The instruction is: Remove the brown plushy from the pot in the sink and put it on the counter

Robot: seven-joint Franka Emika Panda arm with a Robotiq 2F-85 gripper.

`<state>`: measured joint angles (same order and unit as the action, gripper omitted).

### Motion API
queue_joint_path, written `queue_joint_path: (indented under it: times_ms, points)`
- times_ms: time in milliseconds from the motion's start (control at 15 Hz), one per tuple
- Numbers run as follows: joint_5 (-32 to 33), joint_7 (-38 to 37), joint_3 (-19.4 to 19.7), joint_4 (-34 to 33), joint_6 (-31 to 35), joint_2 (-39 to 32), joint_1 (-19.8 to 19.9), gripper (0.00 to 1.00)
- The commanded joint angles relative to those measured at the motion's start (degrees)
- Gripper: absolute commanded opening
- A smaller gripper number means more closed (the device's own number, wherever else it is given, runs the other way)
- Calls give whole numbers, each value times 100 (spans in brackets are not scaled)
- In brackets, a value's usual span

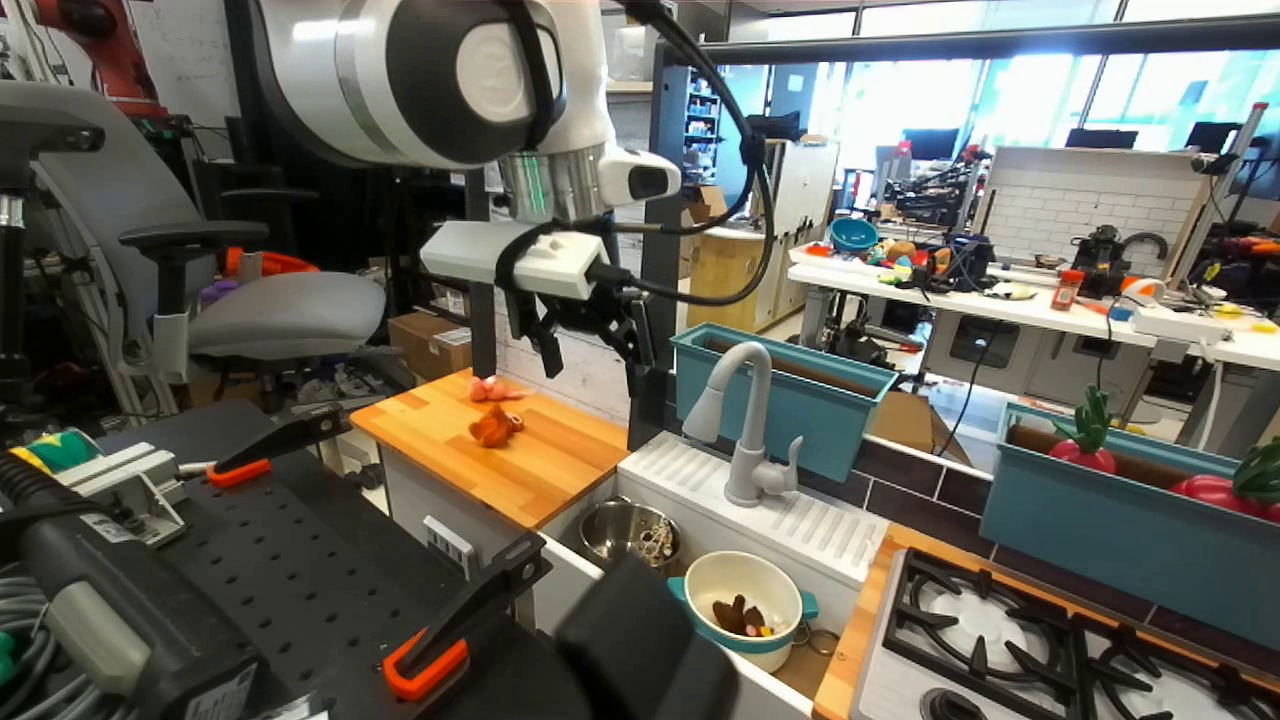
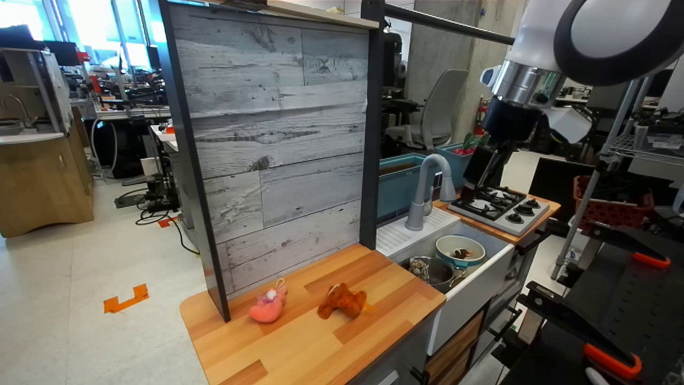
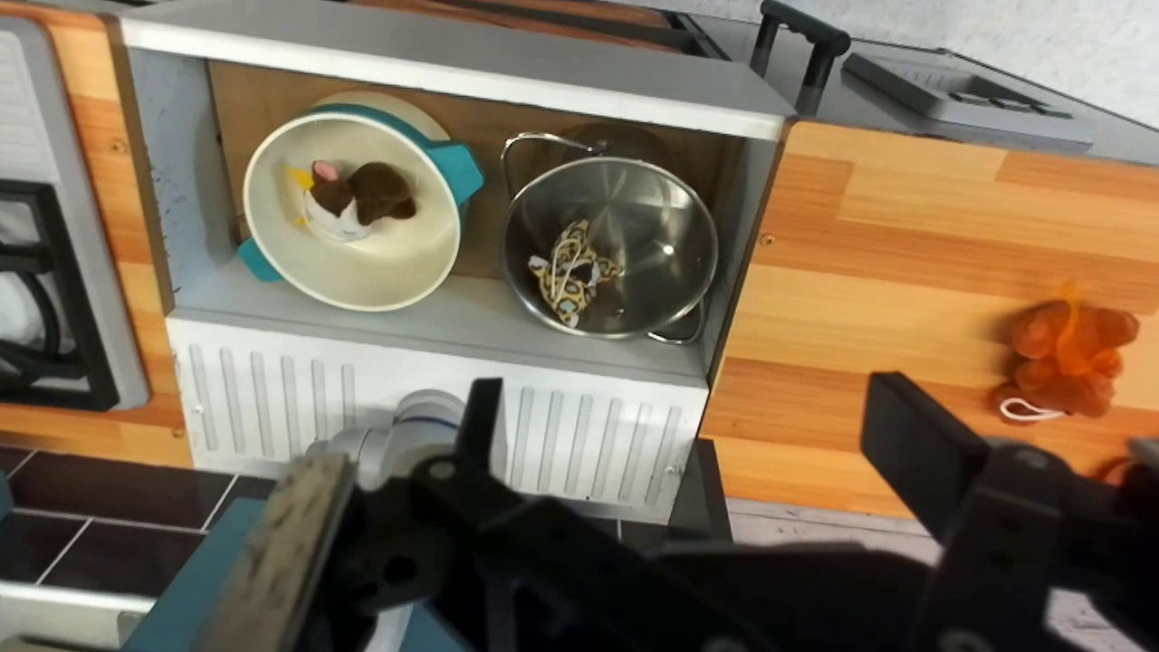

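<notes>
The brown plushy [image 3: 376, 192], dark brown with white, pink and yellow parts, lies inside the pot [image 3: 398, 267]. It also shows as a small dark lump in both exterior views [image 1: 738, 614] [image 2: 460, 253]. The pot is cream inside with teal handles and stands in the white sink [image 3: 453, 78]. The counter [image 3: 887, 244] is an orange-brown wooden slab beside the sink; it also shows in both exterior views [image 1: 560, 480] [image 2: 299, 355]. My gripper [image 3: 685, 389] is open and empty, well above the sink and counter. It also shows in an exterior view [image 1: 595, 378].
A steel pot [image 3: 661, 235] with a leopard-print toy stands in the sink. The grey faucet [image 1: 750, 430] rises behind the sink. An orange toy [image 2: 342, 300] and a pink toy [image 2: 269, 307] lie on the counter. A stovetop [image 1: 1000, 620] and teal planter [image 1: 800, 425] stand near.
</notes>
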<state>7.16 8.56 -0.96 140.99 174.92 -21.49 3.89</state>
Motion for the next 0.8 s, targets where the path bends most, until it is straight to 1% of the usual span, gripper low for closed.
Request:
queue_joint_path:
  times_ms: [0, 133, 267, 467, 733]
  points:
    - [-344, 93, -354, -483, -62, -702, 376, 100]
    - [-359, -82, -131, -681, 73, -1051, 253, 100]
    - [-509, -183, -154, -918, 101, -1404, 362, 100]
    - [-522, -353, 60, -1219, 279, -1915, 225, 100]
    - [-486, -462, 203, -1606, 555, -2503, 110, 100]
